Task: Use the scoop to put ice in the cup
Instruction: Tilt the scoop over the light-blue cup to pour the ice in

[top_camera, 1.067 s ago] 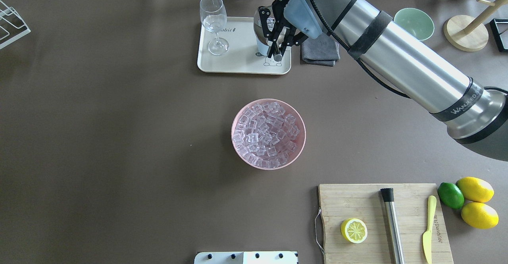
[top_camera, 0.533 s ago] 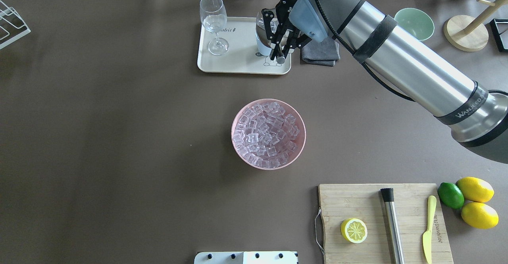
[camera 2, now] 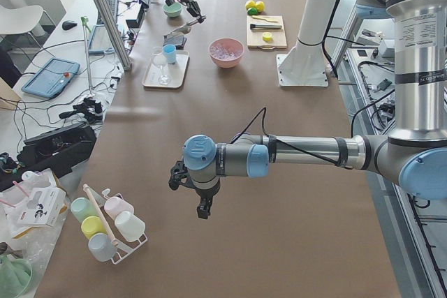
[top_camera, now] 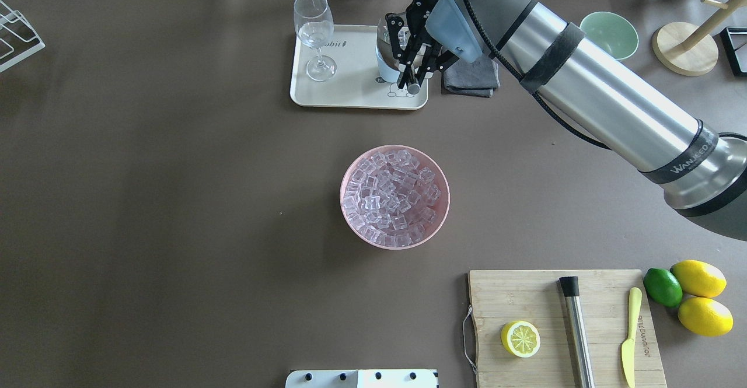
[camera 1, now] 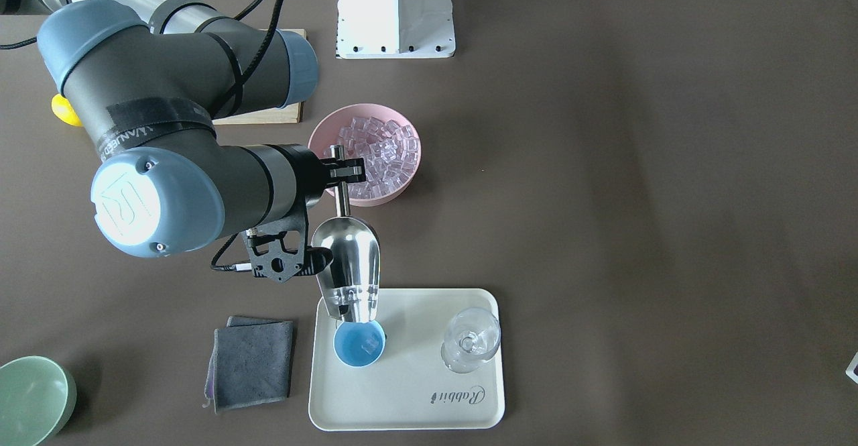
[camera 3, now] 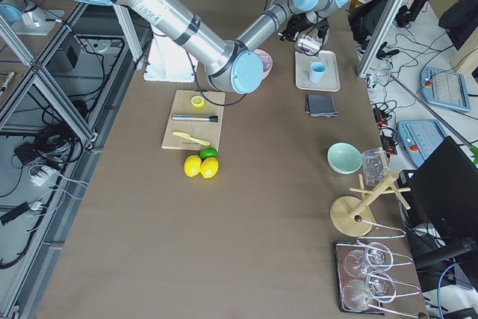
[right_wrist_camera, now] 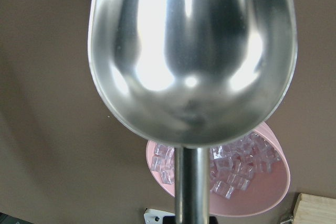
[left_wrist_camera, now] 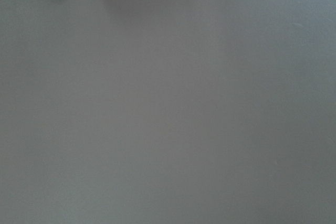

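Scoop (camera 1: 348, 258) held tipped over cup (camera 1: 352, 352).

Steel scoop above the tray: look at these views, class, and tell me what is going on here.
The right gripper holds the steel scoop by its rod handle, tipped mouth-down over the light-blue cup on the cream tray. A few ice cubes sit at the scoop's mouth and at least one lies in the cup. The pink bowl is full of ice. The left gripper hangs over the table, far from all this.
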Controlling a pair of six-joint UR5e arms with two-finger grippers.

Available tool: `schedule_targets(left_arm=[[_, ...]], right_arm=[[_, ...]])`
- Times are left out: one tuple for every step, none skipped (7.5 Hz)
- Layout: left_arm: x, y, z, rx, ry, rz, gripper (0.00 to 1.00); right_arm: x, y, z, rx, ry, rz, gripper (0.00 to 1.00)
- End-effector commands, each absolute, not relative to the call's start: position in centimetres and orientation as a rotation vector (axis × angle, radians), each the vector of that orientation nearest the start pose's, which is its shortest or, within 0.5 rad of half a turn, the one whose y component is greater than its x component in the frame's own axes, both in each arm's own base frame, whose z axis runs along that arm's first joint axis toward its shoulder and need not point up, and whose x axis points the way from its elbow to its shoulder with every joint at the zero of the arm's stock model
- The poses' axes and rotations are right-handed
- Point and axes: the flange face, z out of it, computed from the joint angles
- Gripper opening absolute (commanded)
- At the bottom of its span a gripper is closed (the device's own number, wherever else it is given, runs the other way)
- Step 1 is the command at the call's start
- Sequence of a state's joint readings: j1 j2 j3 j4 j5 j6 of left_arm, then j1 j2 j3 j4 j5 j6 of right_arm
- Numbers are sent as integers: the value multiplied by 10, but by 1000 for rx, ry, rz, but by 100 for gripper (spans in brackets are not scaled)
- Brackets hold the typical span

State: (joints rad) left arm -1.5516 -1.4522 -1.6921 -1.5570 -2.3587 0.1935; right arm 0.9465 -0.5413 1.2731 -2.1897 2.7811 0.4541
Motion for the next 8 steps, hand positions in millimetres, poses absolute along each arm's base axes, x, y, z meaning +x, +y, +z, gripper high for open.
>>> schedule_targets(left_arm=[[-55, -441, 656, 56, 786, 194, 99], [-55, -441, 656, 57, 788, 194, 99], [-55, -441, 656, 57, 788, 194, 99], [-55, -441, 656, 57, 788, 194, 99], [-55, -441, 656, 57, 788, 194, 99], [-55, -441, 657, 54, 788, 192, 99], [-55, -441, 657, 54, 788, 192, 99], [-55, -441, 657, 55, 788, 193, 99]], right_arm=[[-410, -640, 143, -538, -1092, -215, 0], [-408, -641, 148, -561, -1117, -205, 0], [-408, -641, 154, -588, -1142, -197, 0], [-408, -641, 154, -588, -1142, -197, 0], [-407, -641, 154, -588, -1142, -194, 0], [-407, -641, 154, -588, -1142, -194, 0], [-402, -645, 155, -595, -1157, -183, 0], [-400, -646, 161, -619, -1183, -174, 0]])
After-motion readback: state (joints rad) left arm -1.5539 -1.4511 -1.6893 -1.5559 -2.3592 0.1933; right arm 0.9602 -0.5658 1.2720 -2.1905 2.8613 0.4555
